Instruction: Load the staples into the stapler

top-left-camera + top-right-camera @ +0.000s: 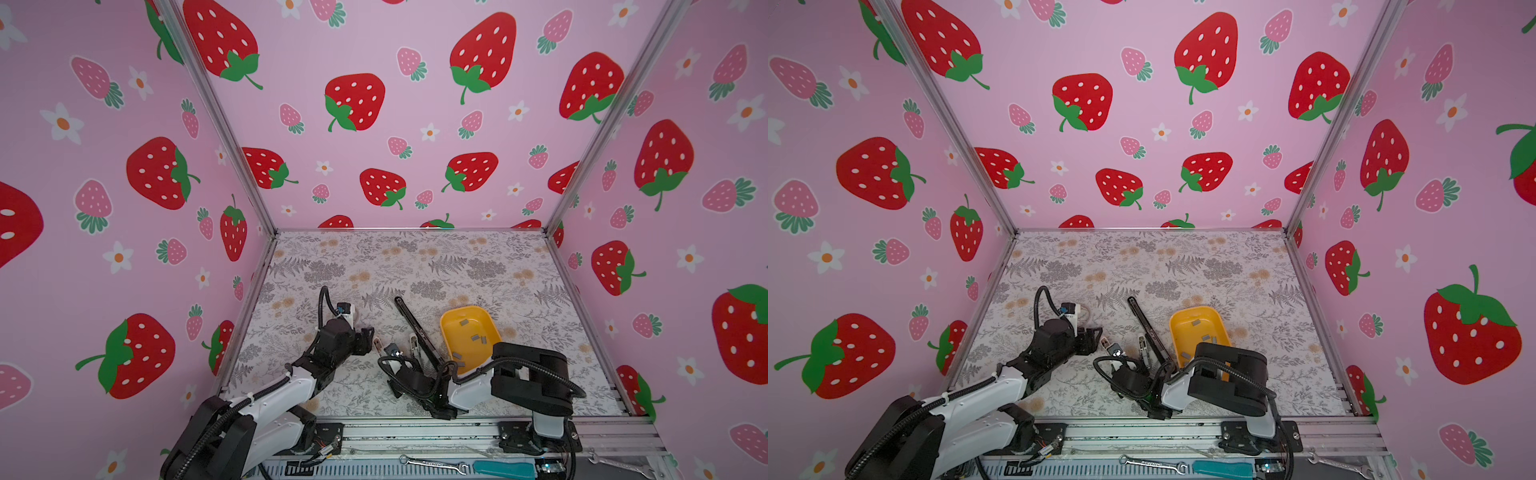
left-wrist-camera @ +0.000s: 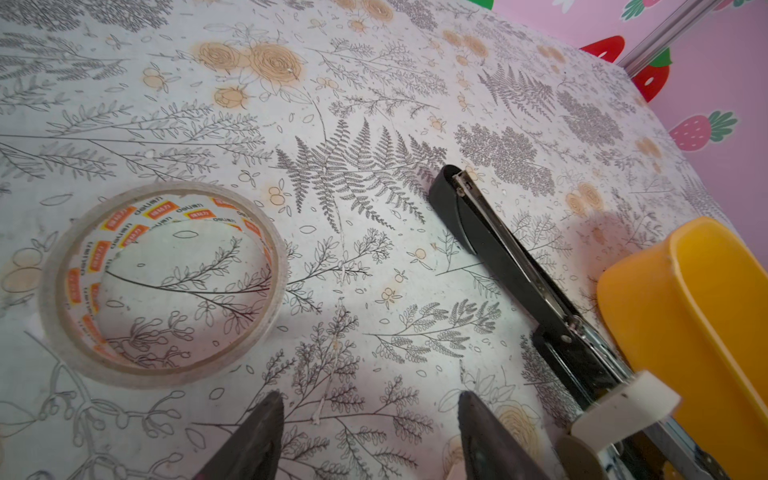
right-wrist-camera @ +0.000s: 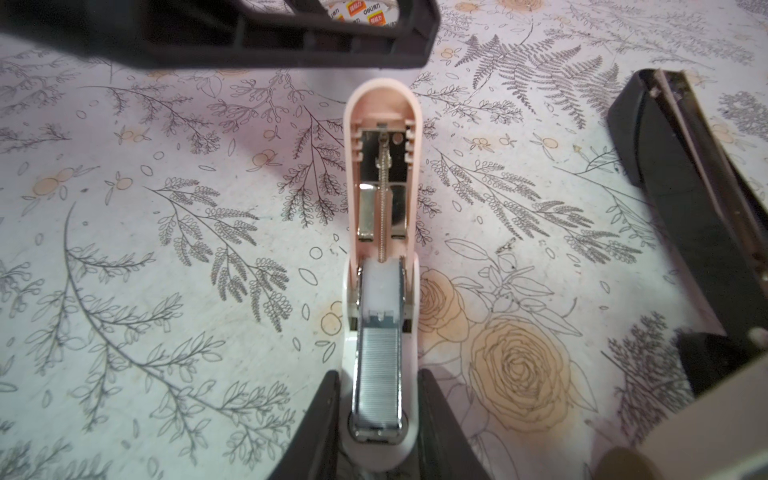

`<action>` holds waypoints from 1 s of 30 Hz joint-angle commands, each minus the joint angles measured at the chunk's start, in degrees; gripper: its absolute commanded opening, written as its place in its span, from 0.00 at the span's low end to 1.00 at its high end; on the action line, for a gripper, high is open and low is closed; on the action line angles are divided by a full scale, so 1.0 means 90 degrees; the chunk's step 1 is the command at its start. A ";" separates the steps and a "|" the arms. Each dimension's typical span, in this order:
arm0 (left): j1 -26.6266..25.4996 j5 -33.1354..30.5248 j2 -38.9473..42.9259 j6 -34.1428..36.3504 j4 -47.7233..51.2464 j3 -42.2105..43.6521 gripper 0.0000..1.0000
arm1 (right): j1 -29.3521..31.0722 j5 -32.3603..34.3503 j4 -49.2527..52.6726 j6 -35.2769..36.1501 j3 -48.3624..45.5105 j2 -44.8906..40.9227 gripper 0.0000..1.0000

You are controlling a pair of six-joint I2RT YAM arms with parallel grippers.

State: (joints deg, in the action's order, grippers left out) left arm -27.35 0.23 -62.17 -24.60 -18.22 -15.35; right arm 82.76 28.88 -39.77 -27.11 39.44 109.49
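A small pink stapler (image 3: 380,124) lies opened flat on the floral table, its lid folded away. A grey strip of staples (image 3: 380,349) sits in its metal channel. My right gripper (image 3: 378,374) is shut on the stapler's base, a finger on each side. More staples (image 1: 464,321) lie loose in the yellow tray (image 1: 461,309). My left gripper (image 2: 370,399) hangs open over bare table with nothing between its fingers. In both top views it (image 1: 368,337) stands just left of the pink stapler (image 1: 378,345).
A long black stapler (image 1: 415,328) lies opened between the pink one and the tray. The end of a beige stapler (image 2: 623,407) lies beside it. A clear tape roll (image 2: 166,208) lies further left. Wrenches (image 1: 432,463) and a teal-handled tool (image 1: 503,469) rest on the front rail.
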 commanded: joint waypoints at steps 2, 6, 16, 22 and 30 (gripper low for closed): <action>-0.0288 0.0116 -0.0026 0.0164 0.0044 -0.0063 0.62 | 0.0132 -0.0402 -0.0008 0.0127 -0.0118 0.0124 0.20; -0.0475 -0.0005 0.0061 0.0223 0.0081 -0.0015 0.57 | 0.0130 -0.0440 -0.0092 0.0171 -0.0133 0.0129 0.20; -0.0647 0.0648 0.0274 0.0567 -0.0095 0.0084 0.52 | 0.0093 -0.0447 -0.0183 0.0221 -0.0162 0.0120 0.20; -0.0672 0.0809 0.0321 0.0482 -0.0119 0.0064 0.47 | 0.0029 -0.0492 -0.0304 0.0125 -0.0217 0.0178 0.20; -0.0650 -0.0271 0.1149 -0.0076 0.1173 -0.0209 0.66 | 0.0004 -0.0481 -0.0394 0.0079 -0.0262 0.0241 0.20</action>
State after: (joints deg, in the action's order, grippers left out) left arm -33.17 2.61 -53.54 -23.16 -14.04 -14.70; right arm 82.87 25.87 -43.48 -25.80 38.11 109.78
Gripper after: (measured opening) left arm 0.661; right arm 0.290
